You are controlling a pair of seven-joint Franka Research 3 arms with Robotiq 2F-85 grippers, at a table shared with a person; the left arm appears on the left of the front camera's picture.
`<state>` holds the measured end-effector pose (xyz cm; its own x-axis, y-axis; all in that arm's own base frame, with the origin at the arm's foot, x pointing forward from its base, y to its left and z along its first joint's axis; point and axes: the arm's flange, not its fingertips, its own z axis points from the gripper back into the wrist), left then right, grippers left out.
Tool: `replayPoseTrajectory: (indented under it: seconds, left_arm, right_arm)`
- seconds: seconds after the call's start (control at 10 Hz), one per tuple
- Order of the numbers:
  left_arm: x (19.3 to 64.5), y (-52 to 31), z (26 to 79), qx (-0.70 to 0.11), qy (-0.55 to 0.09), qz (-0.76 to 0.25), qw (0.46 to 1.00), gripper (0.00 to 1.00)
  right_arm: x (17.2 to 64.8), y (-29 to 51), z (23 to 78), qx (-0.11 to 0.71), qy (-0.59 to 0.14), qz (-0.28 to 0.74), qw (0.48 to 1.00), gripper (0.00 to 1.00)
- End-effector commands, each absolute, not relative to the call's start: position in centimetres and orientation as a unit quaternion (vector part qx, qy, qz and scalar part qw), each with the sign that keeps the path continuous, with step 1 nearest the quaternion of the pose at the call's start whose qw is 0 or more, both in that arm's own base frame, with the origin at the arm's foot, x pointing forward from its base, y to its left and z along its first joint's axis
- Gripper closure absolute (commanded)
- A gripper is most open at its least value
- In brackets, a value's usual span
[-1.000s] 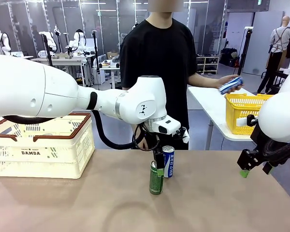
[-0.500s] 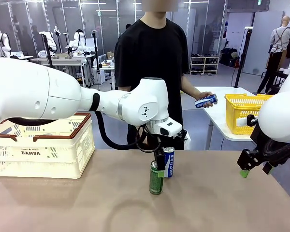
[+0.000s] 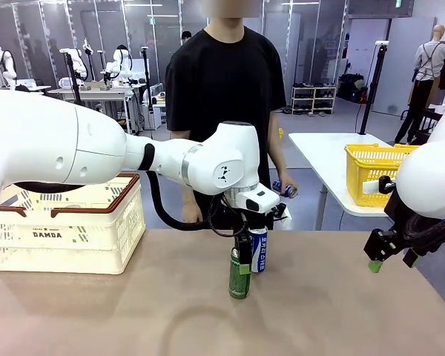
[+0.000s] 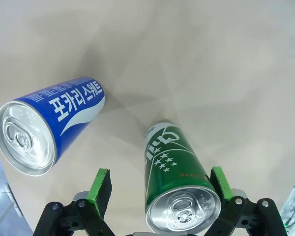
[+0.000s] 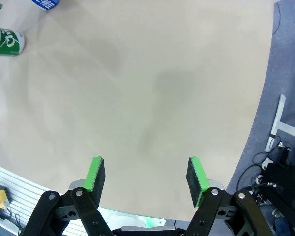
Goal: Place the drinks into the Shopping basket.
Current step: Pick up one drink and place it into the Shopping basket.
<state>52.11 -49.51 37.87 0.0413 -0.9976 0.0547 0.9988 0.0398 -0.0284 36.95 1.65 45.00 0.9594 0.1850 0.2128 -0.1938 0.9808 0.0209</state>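
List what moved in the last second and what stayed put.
The person's hand, holding a third can, came down from over the side table to just behind the near table's far edge. The person also shifted toward the robot's left. The left gripper eased down a little, open, astride the green can. The standing blue can, the Shopping basket and the open right gripper stayed put.

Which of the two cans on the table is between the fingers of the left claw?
The green can: it stands inside the open left claw. The blue can stands beside it, outside the claw.
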Motion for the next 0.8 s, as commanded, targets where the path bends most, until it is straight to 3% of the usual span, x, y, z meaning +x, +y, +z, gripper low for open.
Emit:
replayPoseTrajectory:
  seconds: [0.0,0.1,0.7]
  left_arm:
    - [51.74,-49.80,38.26,0.006,-0.003,-0.683,0.731,0.00]
    - [52.11,-49.51,37.87,-0.029,-0.010,-0.692,0.721,0.00]
    - [52.11,-49.51,37.87,-0.029,-0.010,-0.692,0.721,0.00]
  right_arm:
    - [36.88,1.54,45.04,0.021,-0.106,0.096,0.990,0.16]
    - [36.88,1.54,45.04,0.021,-0.106,0.096,0.990,0.16]
    - [36.88,1.54,45.04,0.021,-0.106,0.096,0.990,0.16]
